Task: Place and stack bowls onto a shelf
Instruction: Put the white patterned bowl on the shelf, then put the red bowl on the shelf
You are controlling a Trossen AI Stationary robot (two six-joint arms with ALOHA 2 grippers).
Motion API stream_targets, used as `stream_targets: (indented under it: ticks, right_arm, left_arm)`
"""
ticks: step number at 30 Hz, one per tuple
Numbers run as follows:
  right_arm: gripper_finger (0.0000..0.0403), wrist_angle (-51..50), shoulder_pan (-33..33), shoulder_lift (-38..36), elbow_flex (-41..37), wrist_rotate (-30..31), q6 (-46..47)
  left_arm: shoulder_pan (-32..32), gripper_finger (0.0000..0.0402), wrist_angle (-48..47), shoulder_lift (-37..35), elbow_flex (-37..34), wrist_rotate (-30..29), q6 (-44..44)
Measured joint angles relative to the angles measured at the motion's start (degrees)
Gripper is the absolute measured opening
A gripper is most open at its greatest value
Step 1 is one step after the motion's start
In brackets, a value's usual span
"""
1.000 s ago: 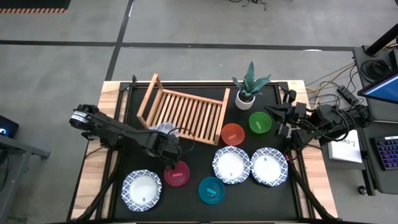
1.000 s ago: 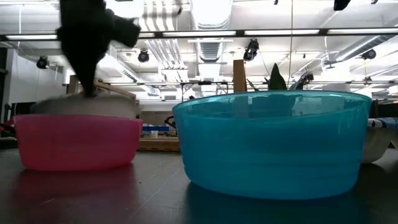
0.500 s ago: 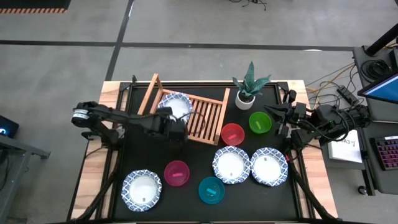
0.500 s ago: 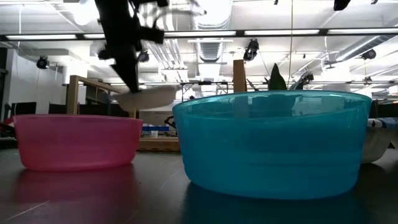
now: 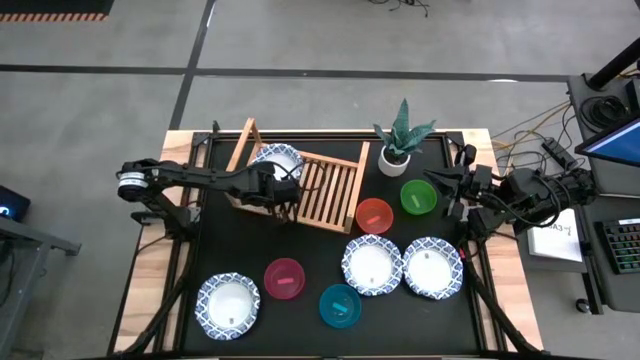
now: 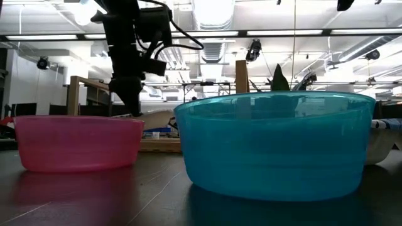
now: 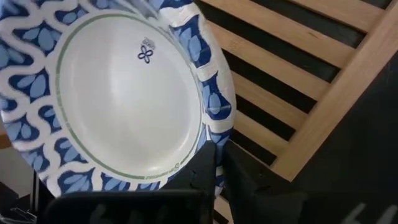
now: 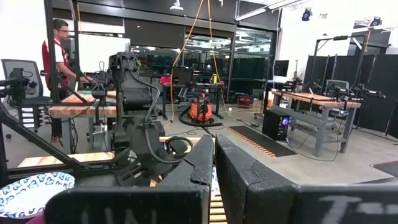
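My left gripper (image 5: pixel 283 190) is shut on a wide white bowl with a blue patterned rim (image 5: pixel 275 163). It holds the bowl over the left end of the wooden slatted shelf (image 5: pixel 325 190), beside the raised frame. Three more blue-rimmed bowls (image 5: pixel 229 306) (image 5: pixel 372 265) (image 5: pixel 432 268) sit on the table. So do the pink (image 5: pixel 284 278), teal (image 5: pixel 340 305), red (image 5: pixel 374 215) and green (image 5: pixel 420 197) bowls. My right gripper (image 8: pixel 214 163) is shut and waits at the table's right edge, beside the green bowl. My left gripper pinches the blue-rimmed bowl's rim (image 7: pixel 214 146) on its near side, between the two fingers (image 7: pixel 204 171). It comes from the near side, slanting down. The bowl sits tilted over the shelf's slats (image 7: pixel 273 81). Whether it touches them I cannot tell.
A white plant pot with a green plant (image 5: pixel 397 150) stands at the far edge, right of the shelf. In the low view the pink bowl (image 6: pixel 78 143) and teal bowl (image 6: pixel 276 144) fill the foreground, with my left arm (image 6: pixel 129 56) behind them. A person (image 8: pixel 59 56) stands beyond the table.
My left gripper has carried the blue-rimmed bowl from just beyond the pink bowl up and toward the far edge. It has then come down over the shelf's left end. The gripper has stayed shut on the rim throughout.
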Motion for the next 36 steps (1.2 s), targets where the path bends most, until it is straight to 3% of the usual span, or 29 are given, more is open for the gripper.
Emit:
stream_targets:
  ticks: [16, 20, 28, 32, 36]
  right_arm:
    - [0.0009, 0.0, 0.0, 0.0, 0.0, 0.0, 0.6]
    - [0.0009, -0.1, 0.0, 0.0, 0.0, 0.0, 0.8]
    - [0.0009, -1.3, 0.0, 0.0, 0.0, 0.0, 2.2]
    - [0.0009, -2.6, 0.0, 0.0, 0.0, 0.0, 3.4]
    - [0.0009, -3.8, 0.0, 0.0, 0.0, 0.0, 4.0]
  left_arm:
    - [0.1, 0.007, 1.7, 0.0, 0.2, 1.1, -2.5]
    - [-0.1, 0.0085, -1.5, 0.0, 2.2, 7.7, -6.3]
    - [-4.6, 0.0096, -4.0, -0.1, 8.6, 30.2, -15.1]
    - [-10.4, 0.0096, -4.1, -0.2, 8.6, 33.6, -19.5]
    - [-16.6, 0.0097, -4.2, -0.3, 7.8, 31.2, -24.2]
